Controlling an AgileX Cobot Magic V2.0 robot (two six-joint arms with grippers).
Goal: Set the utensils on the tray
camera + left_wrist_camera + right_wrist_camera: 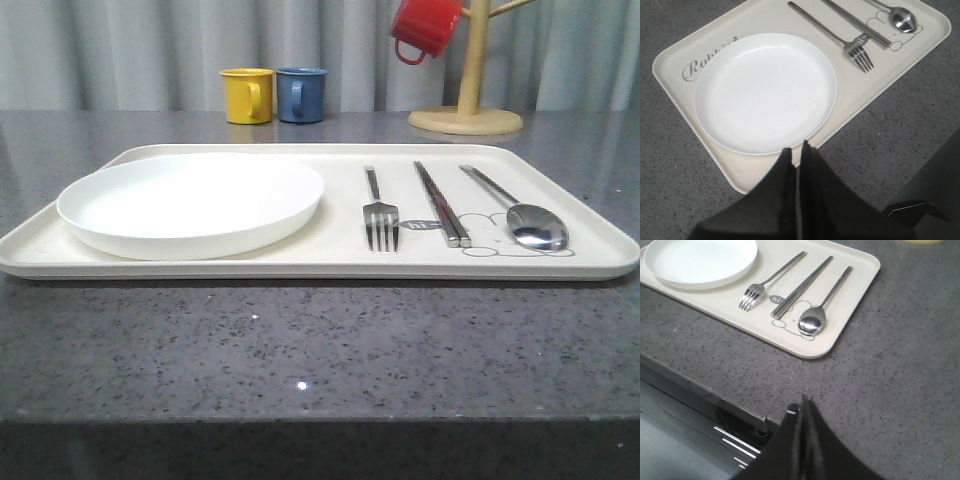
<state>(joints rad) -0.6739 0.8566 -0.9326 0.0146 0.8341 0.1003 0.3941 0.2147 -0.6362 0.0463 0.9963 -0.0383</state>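
A large cream-white rectangular tray (330, 262) with rounded corners and a low rim lies on a speckled dark grey stone tabletop (300, 350). On its left half sits a round white plate (190, 203). On its right half three shiny silver-metal utensils lie side by side, handles pointing away from the robot: a four-tined fork (380, 215) nearest the plate, then a pair of flat straight chopsticks (441, 203) touching each other, then a long-handled oval-bowled spoon (520, 212) nearest the tray's right edge. The chopstick tips and spoon bowl rest over a grey rabbit drawing.

Beyond the tray stand a yellow mug (247, 95) and a blue mug (301, 94), just beside each other. To the right, a red mug (424, 28) hangs on a light wooden mug tree (467, 90).

The left gripper (798, 150) hovers above the tray's near edge by the plate, jaws closed and empty. The right gripper (801, 407) hangs over the tabletop, apart from the tray, jaws pressed together, holding nothing.
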